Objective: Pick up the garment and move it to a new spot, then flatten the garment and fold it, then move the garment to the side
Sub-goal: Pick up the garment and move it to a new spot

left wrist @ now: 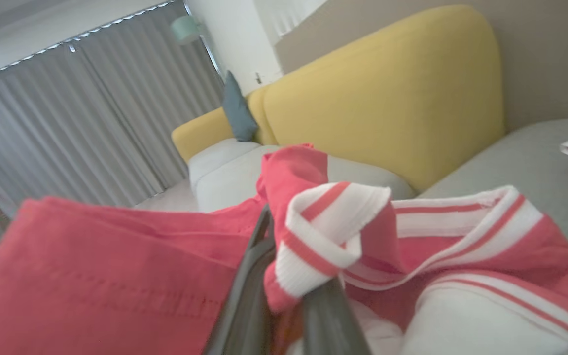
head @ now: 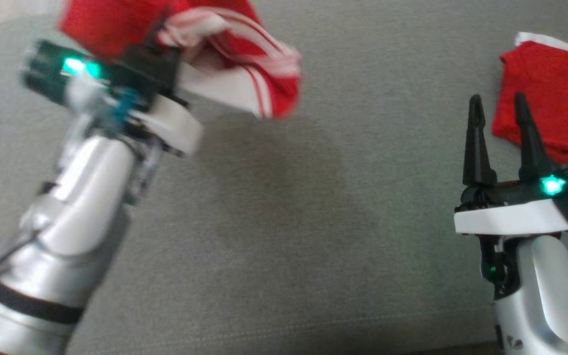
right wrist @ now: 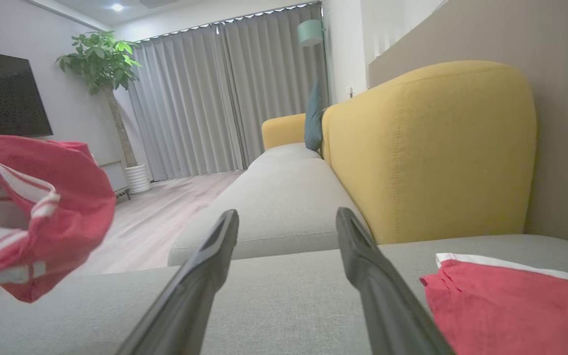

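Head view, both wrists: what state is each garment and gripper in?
left gripper, shut on the striped garment, above the sofa seat.
right gripper, open, empty.
striped garment, bunched, hanging from the left gripper.
red garment, lying on the sofa seat beside the right gripper.

The right end effector [right wrist: 286, 213], two long dark fingers spread wide, points across a grey fabric sofa seat [right wrist: 284, 281] beside a rounded yellow backrest [right wrist: 427, 148]. A bunched red garment with white stripes [right wrist: 42, 207] shows at left; a flat red cloth with a white edge [right wrist: 506, 305] lies on the seat, lower right.
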Controlling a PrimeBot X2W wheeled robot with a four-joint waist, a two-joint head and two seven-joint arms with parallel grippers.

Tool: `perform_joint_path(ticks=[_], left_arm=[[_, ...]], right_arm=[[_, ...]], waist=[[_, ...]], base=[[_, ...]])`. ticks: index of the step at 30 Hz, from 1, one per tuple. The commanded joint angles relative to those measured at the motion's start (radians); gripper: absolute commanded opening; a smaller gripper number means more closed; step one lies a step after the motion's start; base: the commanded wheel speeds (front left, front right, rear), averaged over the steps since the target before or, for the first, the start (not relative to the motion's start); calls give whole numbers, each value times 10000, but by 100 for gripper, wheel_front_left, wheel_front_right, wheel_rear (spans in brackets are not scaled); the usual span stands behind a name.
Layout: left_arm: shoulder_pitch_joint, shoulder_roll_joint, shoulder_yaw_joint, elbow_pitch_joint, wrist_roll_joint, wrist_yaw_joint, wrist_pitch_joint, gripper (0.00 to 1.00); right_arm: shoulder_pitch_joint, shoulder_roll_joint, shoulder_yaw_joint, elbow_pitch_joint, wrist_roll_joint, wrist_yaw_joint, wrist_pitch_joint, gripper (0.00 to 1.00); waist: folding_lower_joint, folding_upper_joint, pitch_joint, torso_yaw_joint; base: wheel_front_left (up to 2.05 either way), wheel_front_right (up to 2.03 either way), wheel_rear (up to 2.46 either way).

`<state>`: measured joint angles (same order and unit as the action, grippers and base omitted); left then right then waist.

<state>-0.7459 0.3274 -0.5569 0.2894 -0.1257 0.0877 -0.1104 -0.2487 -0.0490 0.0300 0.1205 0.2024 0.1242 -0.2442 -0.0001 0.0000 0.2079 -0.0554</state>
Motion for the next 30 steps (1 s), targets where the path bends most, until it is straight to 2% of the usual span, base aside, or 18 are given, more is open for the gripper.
perform_joint_path(ticks=[1,4,5,6,7,8,9,14,20,26,30], left_arm=[[-439,12,88,-319,175,31,68,0],[-325,-704,-645,-71,427,35,122,0],[-228,-1272,-1094,236,506,44,41,0],[-168,-1587,-1285,433,485,37,-41,0],[-101,-1903,-1438,651,424,34,-139,36],[-50,-2143,-1587,867,362,16,-274,86],[3,-2328,-1730,1080,280,-12,-417,100],[27,-2716,-2184,1787,-294,-73,-958,100],[-159,-2761,-1833,1835,-1055,159,-1385,100],[-49,-2493,-1595,1626,-1195,-18,-1493,100],[158,-2242,-1598,1432,-1133,-52,-1504,100]], right_arm=[[4,-12,279,-344,68,65,-116,100],[-36,-12,321,-392,134,65,-136,100],[-55,-12,348,-404,167,65,-145,100],[-61,-12,354,-409,188,65,-149,100],[-68,-12,367,-412,207,65,-153,100],[-80,-12,376,-416,228,65,-156,100],[-97,-12,378,-421,256,65,-159,100],[-84,-12,232,-465,271,65,-168,100],[-17,-12,7,-455,129,65,-173,100],[78,-12,-150,-384,-70,65,-173,100],[84,-12,-151,-337,-128,65,-156,100]], waist=[[1,0,14,-307],[1,0,57,-672],[1,0,92,-915],[1,0,107,-1021],[1,0,133,-1130],[1,0,170,-1227],[1,0,213,-1306],[1,0,357,-1333],[1,0,264,-697],[1,0,-36,186],[1,0,-175,513]], base=[[0,0,0],[0,0,0],[0,0,0],[0,0,0],[0,0,0],[0,0,0],[0,0,0],[0,0,0],[0,0,0],[0,0,0],[0,0,0]])
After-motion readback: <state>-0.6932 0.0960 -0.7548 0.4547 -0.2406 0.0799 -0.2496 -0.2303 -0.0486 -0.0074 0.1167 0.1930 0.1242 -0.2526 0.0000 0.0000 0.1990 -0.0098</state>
